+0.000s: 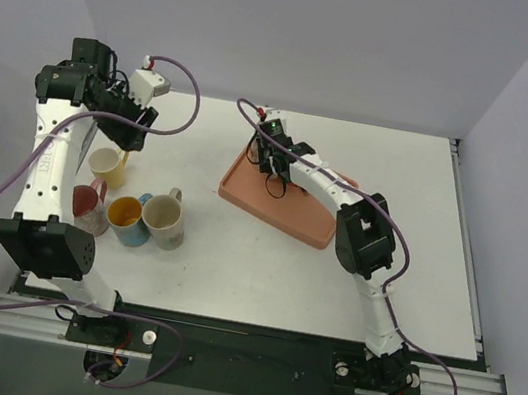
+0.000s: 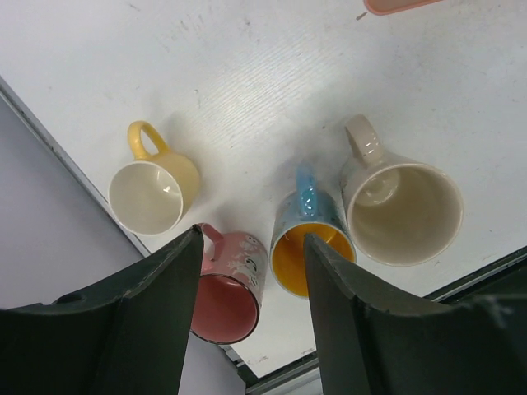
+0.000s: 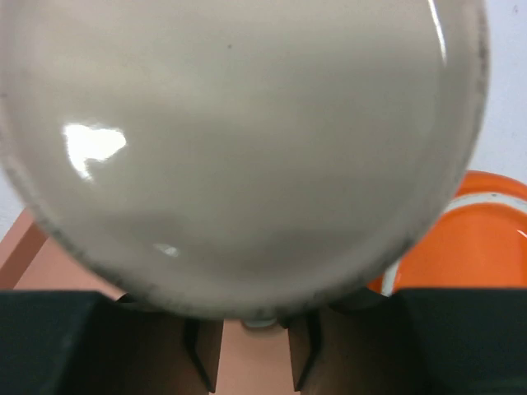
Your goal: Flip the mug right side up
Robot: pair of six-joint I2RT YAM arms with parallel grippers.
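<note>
The right arm's fingers [image 1: 274, 167] hover over a salmon-pink rectangular plastic tray [image 1: 245, 190] at the far middle of the white tabletop [image 1: 262, 268], hard against a glossy pale grey-beige ceramic mug [image 3: 247, 148]. In the right wrist view the mug's rounded surface fills almost everything ahead of the fingers [image 3: 251, 350]. Their pads stand only narrowly apart at the bottom of that view, with a small pale part showing between them. Whether they clamp the mug cannot be told, nor can which way up it sits. Just to the right of these fingers lies a bright orange round vessel with a white band [image 3: 486, 239], and the tray floor shows below and to their left. In the top view the arm hides the mug. The left arm's fingers [image 2: 251, 271] are spread wide and empty, raised above four mugs standing mouth-up on the tabletop beneath them. These are a yellow mug with a cream inside [image 2: 152, 193] ahead and to the left, a pink-red mug [image 2: 226, 296] directly under the gap, a blue mug with an orange-yellow inside [image 2: 309, 243] beside it to the right, and a large beige mug [image 2: 403, 210] farther right, touching the blue one.
</note>
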